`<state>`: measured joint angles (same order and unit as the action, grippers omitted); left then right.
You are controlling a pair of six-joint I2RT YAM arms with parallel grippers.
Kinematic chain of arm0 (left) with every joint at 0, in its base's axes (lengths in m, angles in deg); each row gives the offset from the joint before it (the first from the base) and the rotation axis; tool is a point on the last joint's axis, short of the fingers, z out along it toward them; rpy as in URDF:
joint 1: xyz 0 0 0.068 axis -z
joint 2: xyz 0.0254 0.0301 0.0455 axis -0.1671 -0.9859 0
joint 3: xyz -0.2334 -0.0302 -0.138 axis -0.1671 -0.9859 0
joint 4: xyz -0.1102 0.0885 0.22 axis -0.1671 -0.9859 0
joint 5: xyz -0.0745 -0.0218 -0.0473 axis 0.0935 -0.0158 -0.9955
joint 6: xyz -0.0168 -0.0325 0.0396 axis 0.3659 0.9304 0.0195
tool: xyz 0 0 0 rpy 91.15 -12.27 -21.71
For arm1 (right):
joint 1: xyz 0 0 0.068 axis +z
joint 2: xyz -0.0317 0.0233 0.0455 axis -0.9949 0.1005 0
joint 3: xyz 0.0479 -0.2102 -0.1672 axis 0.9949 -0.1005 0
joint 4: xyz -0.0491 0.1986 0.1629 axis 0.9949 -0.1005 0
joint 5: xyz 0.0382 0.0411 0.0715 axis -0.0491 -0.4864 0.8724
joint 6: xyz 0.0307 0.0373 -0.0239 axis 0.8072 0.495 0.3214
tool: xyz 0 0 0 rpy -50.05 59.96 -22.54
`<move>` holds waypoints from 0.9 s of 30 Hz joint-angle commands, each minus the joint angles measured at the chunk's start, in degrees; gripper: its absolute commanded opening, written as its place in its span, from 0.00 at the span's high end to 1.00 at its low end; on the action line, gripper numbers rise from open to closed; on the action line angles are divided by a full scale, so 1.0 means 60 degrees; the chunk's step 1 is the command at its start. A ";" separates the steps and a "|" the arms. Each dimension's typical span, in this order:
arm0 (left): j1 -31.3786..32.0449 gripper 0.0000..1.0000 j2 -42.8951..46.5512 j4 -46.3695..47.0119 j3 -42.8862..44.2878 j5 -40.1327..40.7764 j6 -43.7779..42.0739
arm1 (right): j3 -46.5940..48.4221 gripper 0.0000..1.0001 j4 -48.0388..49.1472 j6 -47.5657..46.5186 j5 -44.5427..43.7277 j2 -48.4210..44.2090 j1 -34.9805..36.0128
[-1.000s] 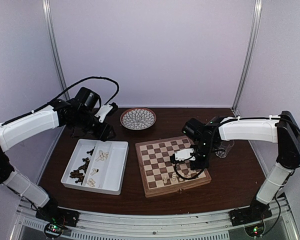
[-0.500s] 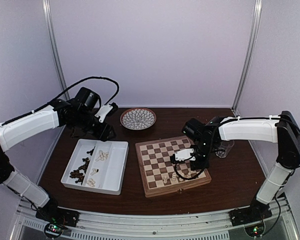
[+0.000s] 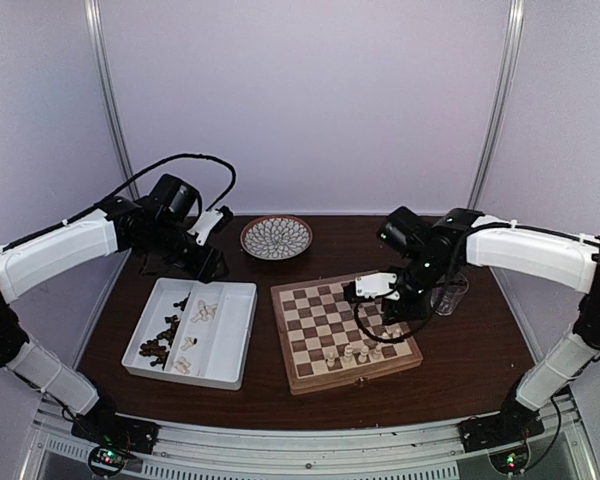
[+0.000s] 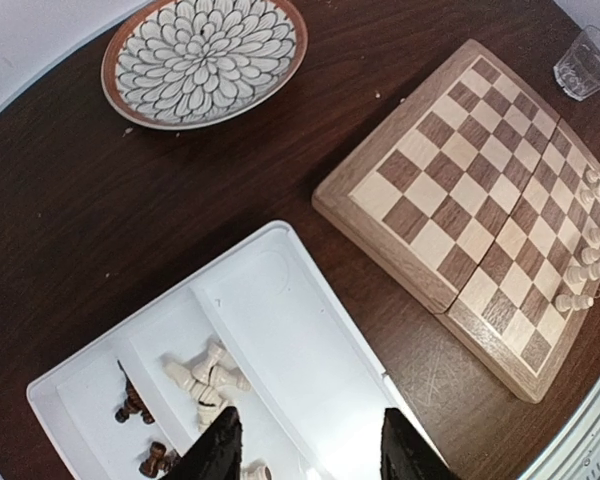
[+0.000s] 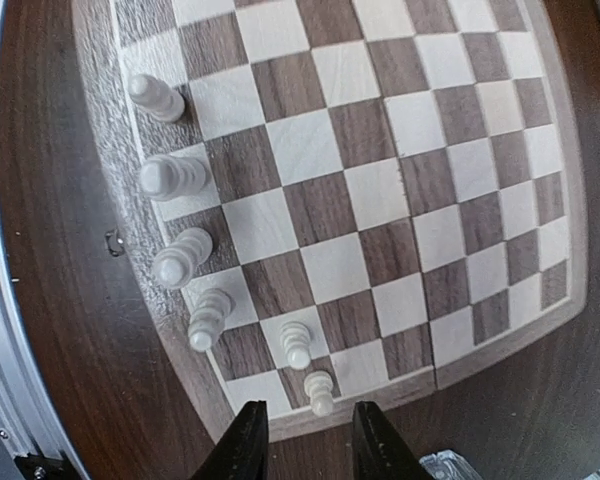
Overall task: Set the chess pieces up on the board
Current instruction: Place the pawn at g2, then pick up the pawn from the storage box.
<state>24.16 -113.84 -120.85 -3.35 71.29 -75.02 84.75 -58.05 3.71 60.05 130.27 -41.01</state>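
The board [image 3: 311, 312] lies at mid-table, with several cream chess pieces [image 3: 363, 352] standing along its near edge. In the right wrist view they line that edge of the board [image 5: 400, 200], and the last piece [image 5: 320, 392] stands upright just beyond my fingertips. My right gripper [image 5: 305, 447] hovers above the board's right side [image 3: 383, 318], open and holding nothing. My left gripper [image 4: 305, 452] is open over the white tray [image 4: 310, 340], near its far end [image 3: 208, 265]. Cream pieces [image 4: 205, 378] and dark pieces [image 4: 140, 402] lie loose in the tray.
A round patterned plate [image 3: 276, 237] sits behind the board and tray. A clear glass [image 3: 450, 295] stands to the right of the board, close to my right arm. The white tray [image 3: 235, 340] lies left of the board.
My right gripper has opened, left a cream piece standing on the board's near right corner, and lifted back away from it. The left arm has not moved.
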 commanded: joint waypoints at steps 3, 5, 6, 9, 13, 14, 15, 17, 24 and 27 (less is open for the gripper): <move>-0.0080 0.54 0.0421 -0.2262 0.0462 0.1868 0.1742 | -0.0206 0.64 -0.0396 0.0626 0.0733 -0.2642 -0.0338; -0.0078 0.54 0.0804 -0.2953 0.0069 0.1908 0.2293 | -0.0947 0.62 0.0012 0.0664 0.1500 -0.3514 -0.0774; -0.0078 0.55 0.0990 -0.3240 -0.0171 0.1805 0.2570 | -0.1365 0.61 0.0327 0.0713 0.1796 -0.3938 -0.1028; 0.0022 0.60 0.1410 -0.3757 -0.1005 0.1411 0.2947 | -0.2694 0.58 0.1375 0.1001 0.2318 -0.4919 -0.1793; 0.0068 0.70 0.1573 -0.3806 -0.1787 0.1261 0.3099 | -0.3600 0.57 0.1954 0.1191 0.2755 -0.5421 -0.2220; 0.0068 0.72 0.1498 -0.3694 -0.1966 0.1171 0.3098 | -0.3675 0.57 0.2022 0.1154 0.2608 -0.5486 -0.2215; 0.0068 0.73 0.1379 -0.3550 -0.2124 0.1139 0.3099 | -0.3761 0.57 0.2186 0.1148 0.2509 -0.5531 -0.2215; 0.0121 0.77 0.1021 -0.3323 -0.2356 0.1135 0.3085 | -0.3813 0.56 0.2237 0.1165 0.2569 -0.5539 -0.2235; 0.0498 0.75 0.0026 -0.2446 -0.2609 0.1135 0.2756 | -0.3929 0.54 0.2158 0.1055 0.2801 -0.5656 -0.2238; 0.0522 0.69 -0.0367 -0.2179 -0.2447 0.1336 0.2773 | -0.3916 0.54 0.2160 0.1033 0.2805 -0.5675 -0.2239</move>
<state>26.89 -113.84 -138.33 -18.67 78.70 -57.95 61.80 -46.40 9.76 75.46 97.16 -54.13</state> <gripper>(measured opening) 0.285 0.461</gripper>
